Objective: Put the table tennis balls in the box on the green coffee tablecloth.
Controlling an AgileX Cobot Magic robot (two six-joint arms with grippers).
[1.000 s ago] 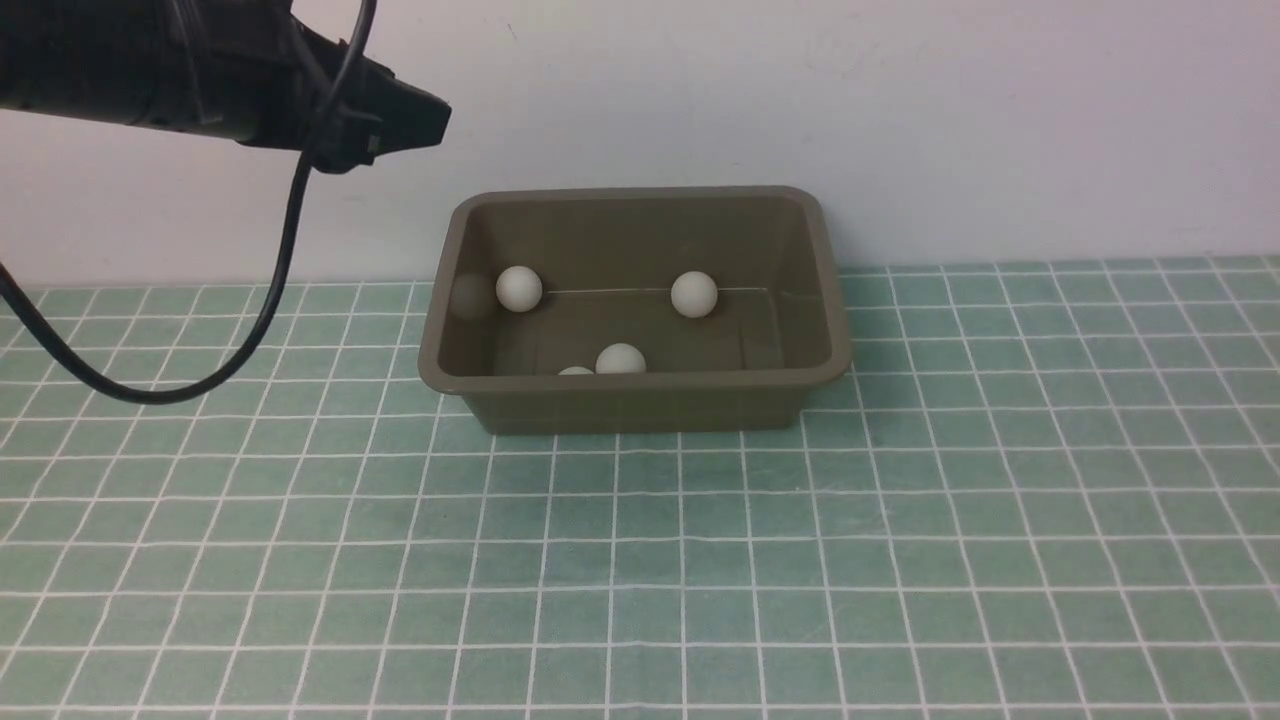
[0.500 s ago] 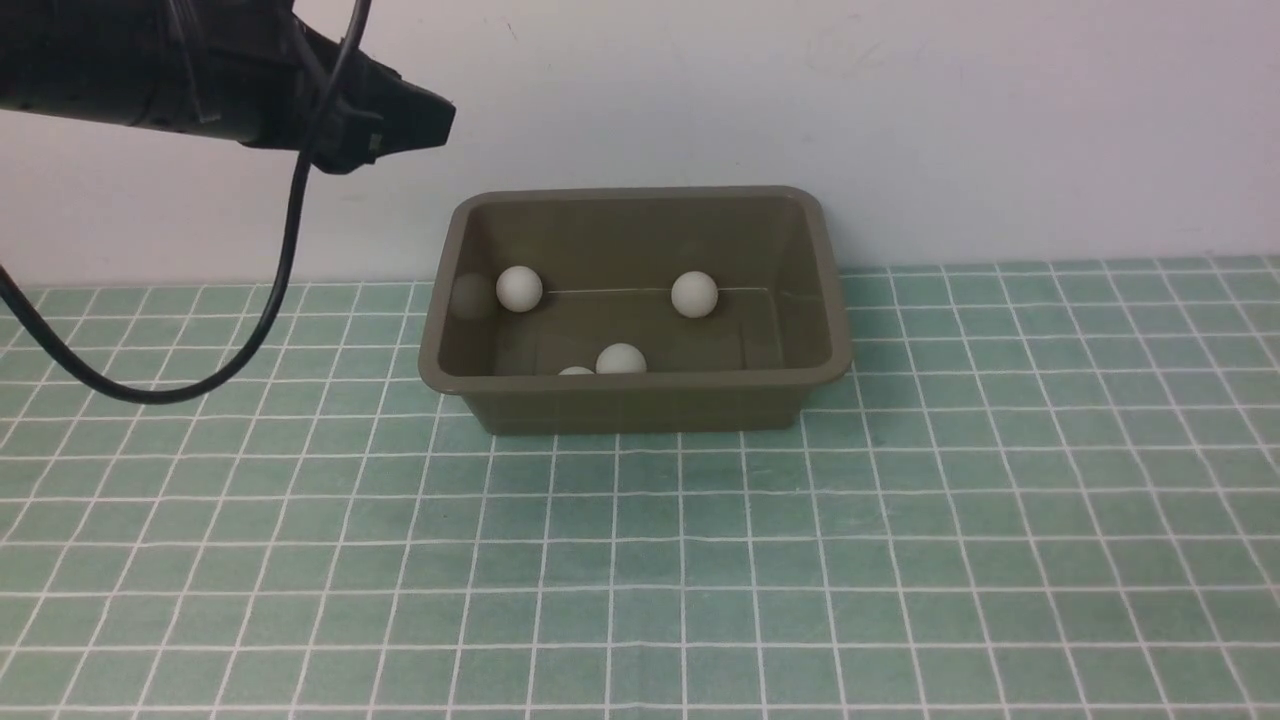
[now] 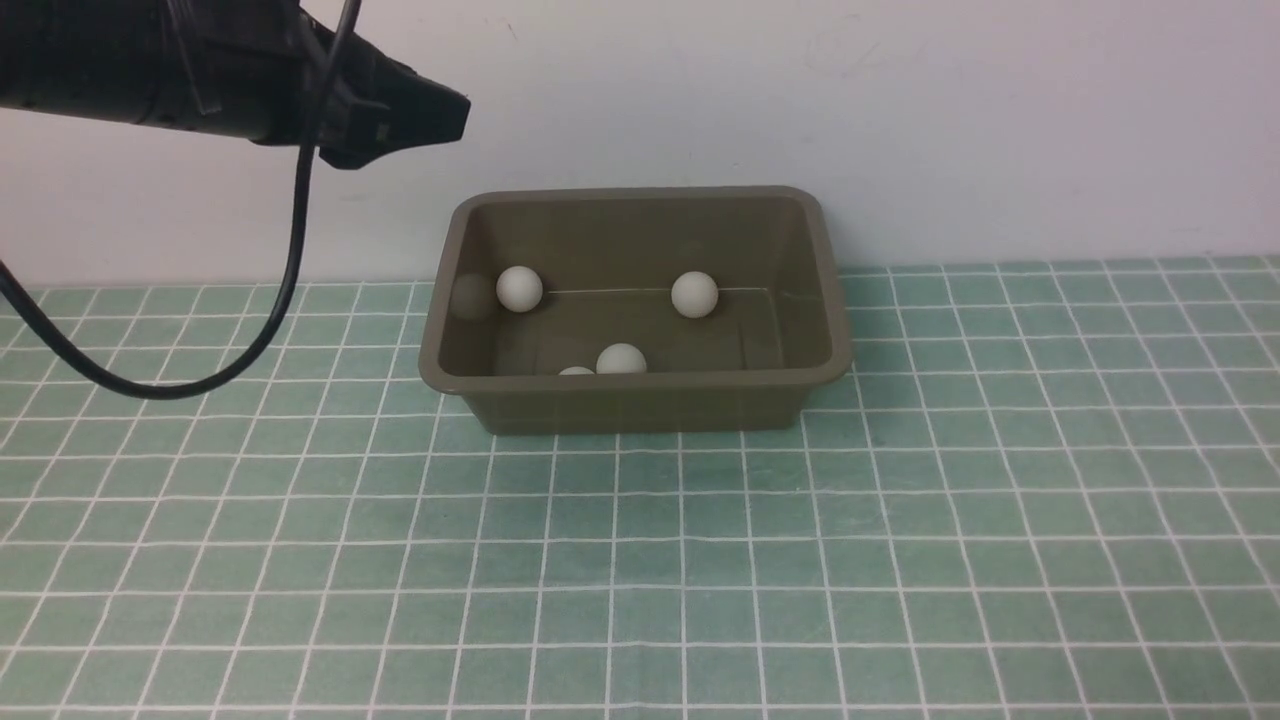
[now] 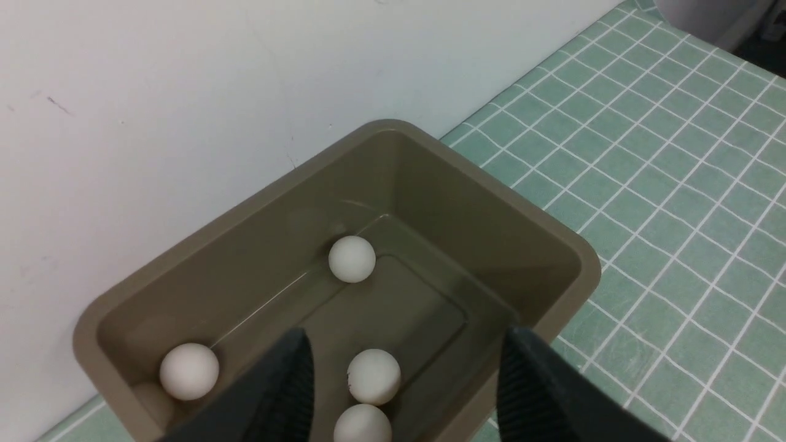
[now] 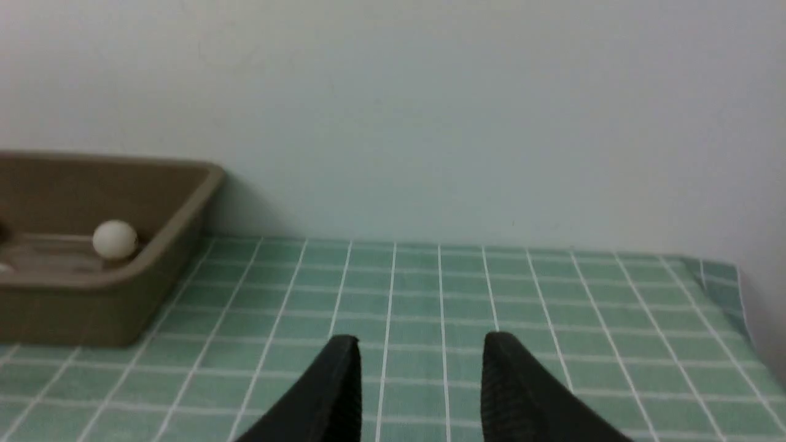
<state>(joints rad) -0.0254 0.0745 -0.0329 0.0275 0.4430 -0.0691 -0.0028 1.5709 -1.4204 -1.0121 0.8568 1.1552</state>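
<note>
The olive-brown box [image 3: 640, 382] stands on the green checked tablecloth [image 3: 700, 560] against the back wall. Several white table tennis balls lie inside it: one [image 3: 519, 288] at the back left, one [image 3: 694, 294] at the back middle, two [image 3: 621, 359] close together by the front wall. My left gripper [image 3: 445, 110] hangs high, up and to the left of the box. In the left wrist view the left gripper [image 4: 405, 331] is open and empty above the box [image 4: 571, 258] and the balls [image 4: 352, 259]. My right gripper [image 5: 424, 336] is open and empty low over the cloth, right of the box [image 5: 123, 276].
A white wall [image 3: 900, 120] runs right behind the box. A black cable [image 3: 280, 290] loops down from the left arm over the cloth's left part. The cloth's right edge [image 5: 737, 288] shows in the right wrist view. No balls show on the cloth.
My left gripper has shifted slightly to the right, toward the box. The balls and the box have not moved.
</note>
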